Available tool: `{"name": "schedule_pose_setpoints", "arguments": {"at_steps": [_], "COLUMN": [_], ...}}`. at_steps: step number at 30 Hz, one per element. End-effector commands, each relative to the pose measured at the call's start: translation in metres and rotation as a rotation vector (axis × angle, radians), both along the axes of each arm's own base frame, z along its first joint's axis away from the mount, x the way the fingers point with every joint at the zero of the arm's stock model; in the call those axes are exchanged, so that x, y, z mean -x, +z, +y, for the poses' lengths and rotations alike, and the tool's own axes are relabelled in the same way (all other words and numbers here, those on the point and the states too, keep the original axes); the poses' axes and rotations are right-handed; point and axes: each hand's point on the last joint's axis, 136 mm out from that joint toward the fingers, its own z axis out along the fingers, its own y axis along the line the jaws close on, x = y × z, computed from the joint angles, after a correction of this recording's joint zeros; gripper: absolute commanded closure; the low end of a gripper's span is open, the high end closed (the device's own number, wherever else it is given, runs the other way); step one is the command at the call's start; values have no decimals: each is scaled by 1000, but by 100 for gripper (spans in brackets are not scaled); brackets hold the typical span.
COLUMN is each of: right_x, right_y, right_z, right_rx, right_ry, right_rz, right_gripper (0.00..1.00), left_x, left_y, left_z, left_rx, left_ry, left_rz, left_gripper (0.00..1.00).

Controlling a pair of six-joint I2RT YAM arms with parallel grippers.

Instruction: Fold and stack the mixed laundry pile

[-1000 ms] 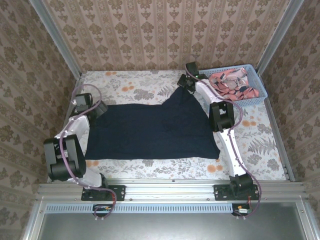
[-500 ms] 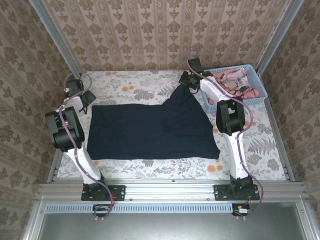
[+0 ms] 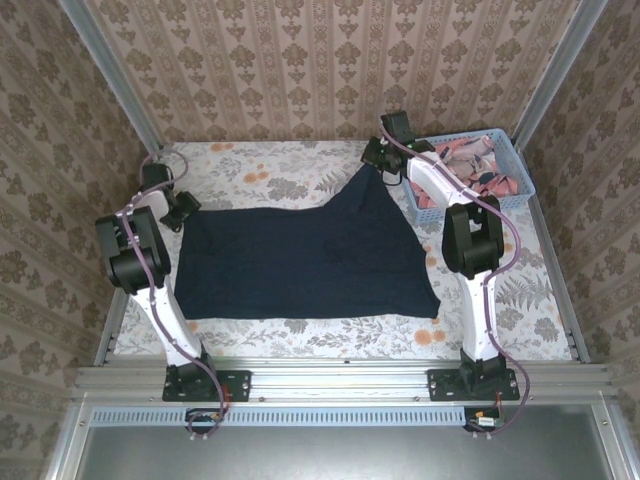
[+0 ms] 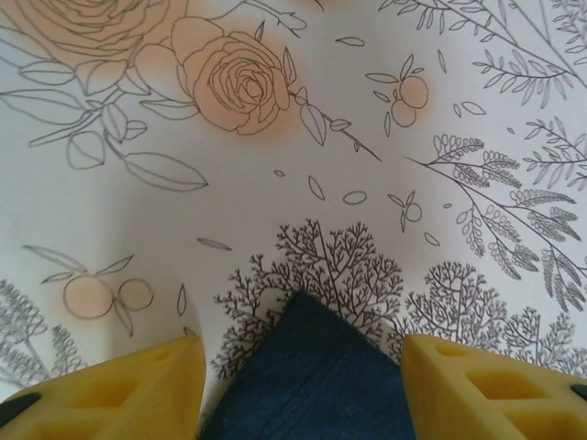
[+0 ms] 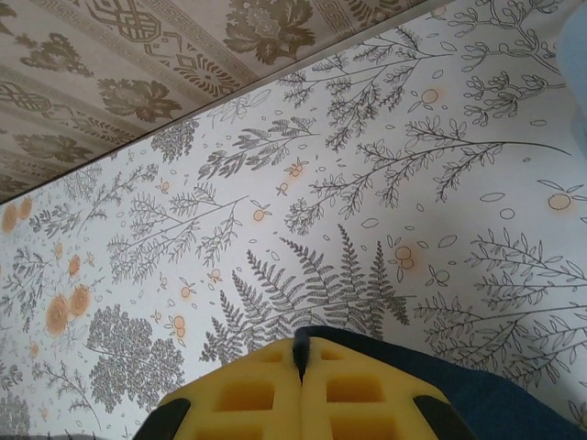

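- Left hand (image 4: 298, 353) part-open on the worktop, T-shirt (image 3: 300, 260) corner between its fingers.
- Right hand (image 5: 301, 353) pinched shut on T-shirt's upper-right corner.
- Pink garment (image 3: 462, 160) in basket (image 3: 522, 180), upper right.

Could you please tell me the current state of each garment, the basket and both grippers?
dark navy T-shirt: spread flat on the table, far right corner lifted to a peak.
pink patterned garment: crumpled, unfolded, inside the light blue basket.
light blue basket: upright, holding that garment.
left gripper: open, fingers either side of a T-shirt corner.
right gripper: shut on the T-shirt's lifted corner.
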Motion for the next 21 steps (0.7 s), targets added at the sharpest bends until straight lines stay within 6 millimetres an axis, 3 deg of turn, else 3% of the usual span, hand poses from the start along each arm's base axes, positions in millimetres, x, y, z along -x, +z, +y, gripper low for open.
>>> {"name": "schedule_pose_setpoints", "arguments": {"at_steps": [1, 5, 9, 10, 15, 21], "right_x": [3, 3, 2, 2, 11, 55], "right_y": [29, 34, 38, 42, 73, 91], "right_z": [2, 1, 2, 2, 2, -9], "right_rx": [-12, -14, -23, -37, -75, -96], "right_ry": [11, 10, 20, 22, 30, 3], "right_rz": [-65, -72, -81, -84, -108, -70], "right_gripper": [100, 100, 100, 100, 100, 100], "left_x": [8, 7, -1, -5, -24, -25], "left_y": [-16, -17, -7, -3, 29, 81], "left_z": [-11, -9, -5, -8, -21, -35], "left_rx": [12, -5, -41, -32, 8, 39], "left_ry": [-62, -65, -67, -74, -108, -130], "left_rz": [120, 145, 108, 92, -8, -149], "left_gripper": [46, 73, 91, 100, 100, 100]}}
